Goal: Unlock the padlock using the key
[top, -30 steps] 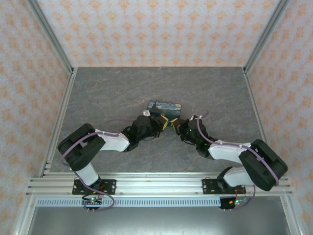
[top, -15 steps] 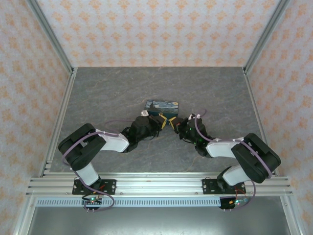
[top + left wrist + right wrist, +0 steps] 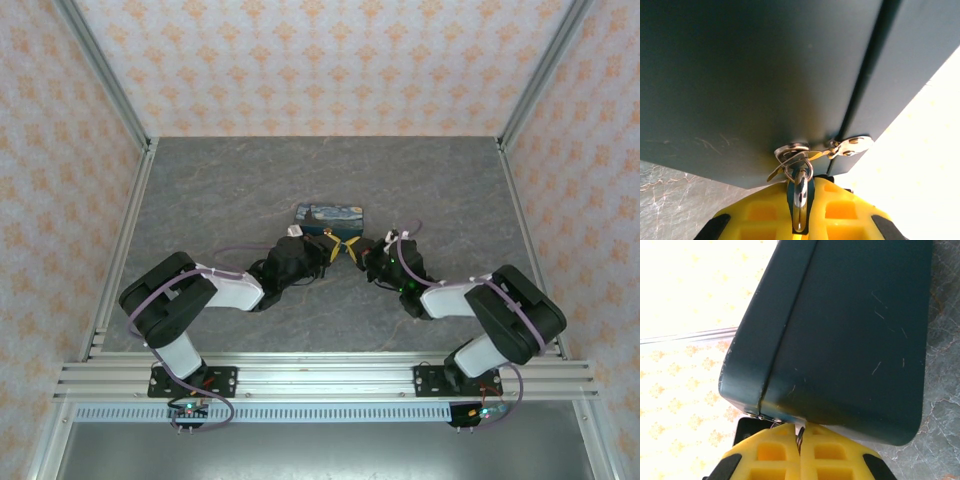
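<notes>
In the left wrist view, the teal-blue padlock (image 3: 811, 200) sits between my yellow fingers (image 3: 850, 210). Its shiny shackle (image 3: 801, 192) passes through the metal ring of the hasp (image 3: 792, 150) on the dark box wall (image 3: 765, 75). My left gripper (image 3: 800, 182) is shut on the padlock. My right gripper (image 3: 800, 426) is shut on a thin metal sliver, the key (image 3: 799, 436), right under the box's lower corner (image 3: 790, 410). From above, both grippers (image 3: 335, 243) (image 3: 357, 250) meet tip to tip just in front of the starry-print box (image 3: 330, 213).
A small metal latch plate (image 3: 852, 145) hangs beside the hasp at the box's seam. The grey stone-look tabletop (image 3: 230, 180) spreads around the box. Aluminium frame rails (image 3: 120, 250) and patterned walls bound it on three sides.
The box and both gripper tips have crept slightly away from the bases and to the left. The right arm's elbow has swung leftward. Both grips stay the same.
</notes>
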